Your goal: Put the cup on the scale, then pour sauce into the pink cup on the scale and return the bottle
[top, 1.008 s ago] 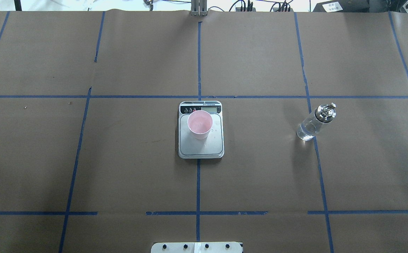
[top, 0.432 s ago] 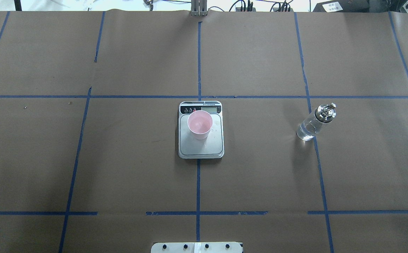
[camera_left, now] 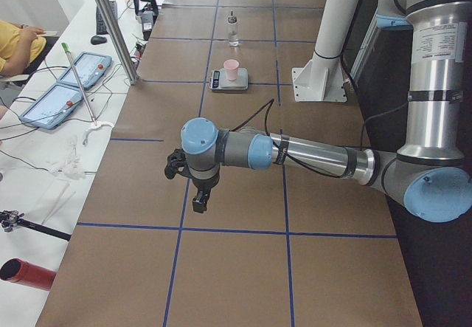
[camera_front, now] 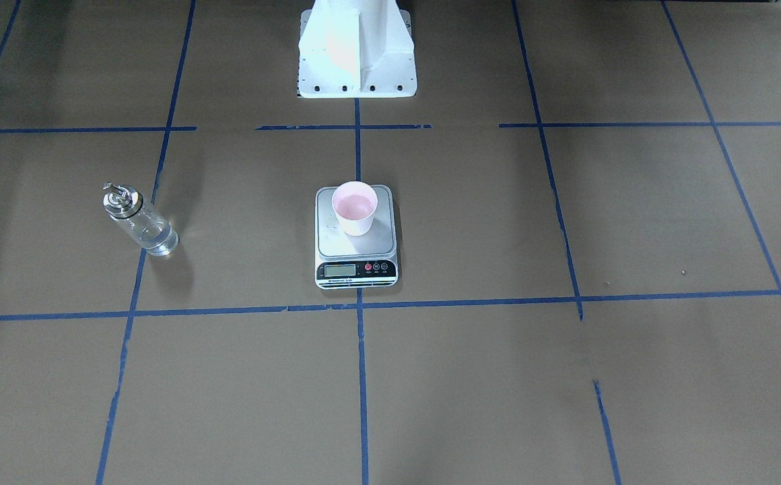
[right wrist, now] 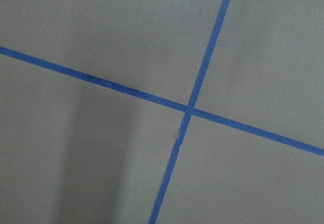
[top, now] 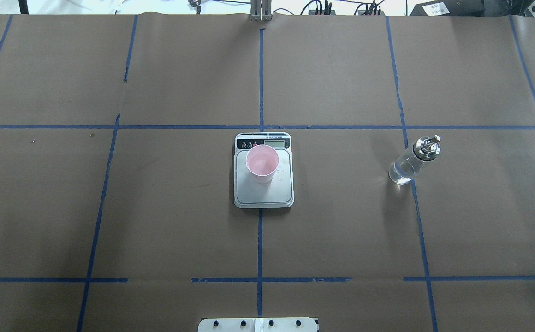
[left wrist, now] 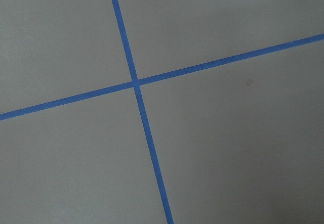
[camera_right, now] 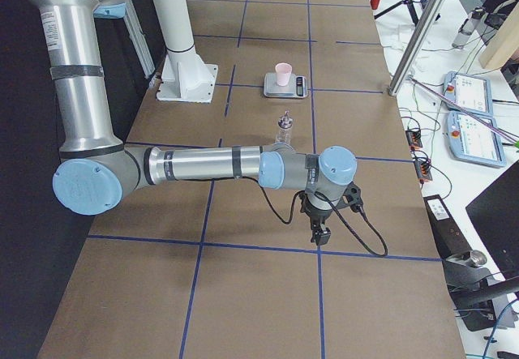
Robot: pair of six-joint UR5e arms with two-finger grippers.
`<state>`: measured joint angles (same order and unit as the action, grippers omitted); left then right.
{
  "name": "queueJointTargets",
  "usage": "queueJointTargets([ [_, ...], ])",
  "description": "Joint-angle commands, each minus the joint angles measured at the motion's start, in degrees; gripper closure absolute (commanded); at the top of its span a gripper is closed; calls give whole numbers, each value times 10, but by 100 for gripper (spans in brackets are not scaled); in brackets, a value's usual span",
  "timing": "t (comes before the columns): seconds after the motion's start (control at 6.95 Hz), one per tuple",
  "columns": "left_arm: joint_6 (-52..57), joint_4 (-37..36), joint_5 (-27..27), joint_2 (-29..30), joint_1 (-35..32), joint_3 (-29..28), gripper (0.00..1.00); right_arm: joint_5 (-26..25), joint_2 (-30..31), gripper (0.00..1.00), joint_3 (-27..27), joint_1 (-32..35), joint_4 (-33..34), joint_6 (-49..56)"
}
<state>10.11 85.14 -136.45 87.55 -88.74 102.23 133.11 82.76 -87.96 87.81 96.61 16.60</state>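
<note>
The pink cup (top: pixel 262 163) stands upright on the far half of the silver scale (top: pixel 267 194), just in front of its black display strip; it also shows in the front view (camera_front: pixel 355 207). The clear glass bottle (top: pixel 408 163) with its silver pourer cap stands upright on the table's right side, apart from the scale, with clear sauce in its lower part. It also shows in the front view (camera_front: pixel 143 228). My left gripper (camera_left: pixel 199 201) and right gripper (camera_right: pixel 319 233) hang over bare table at opposite ends, seen only in the side views; I cannot tell if they are open or shut.
Brown paper with blue tape lines (top: pixel 260 83) covers the table. The white robot base (camera_front: pixel 357 54) stands at the near middle edge. A metal post (camera_left: pixel 110 24) and tablets (camera_left: pixel 74 72) sit on the operators' side. Both wrist views show only paper and tape crossings.
</note>
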Motion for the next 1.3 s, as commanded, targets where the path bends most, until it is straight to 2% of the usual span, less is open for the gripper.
queueJointTargets([
  [0.0,1,2,2,0,1,-2,0,2,-2,0,2,-1,-2,-2],
  [0.43,0,-1,7,-7,-4,-12,0,26,-4,0,2,-2,-4,-46],
  [0.72,4,0,7,1,-56,-61,0,25,-4,0,5,-2,-4,-46],
  [1.15,1,-2,4,2,-60,-55,0,25,-3,0,0,-2,-5,-46],
])
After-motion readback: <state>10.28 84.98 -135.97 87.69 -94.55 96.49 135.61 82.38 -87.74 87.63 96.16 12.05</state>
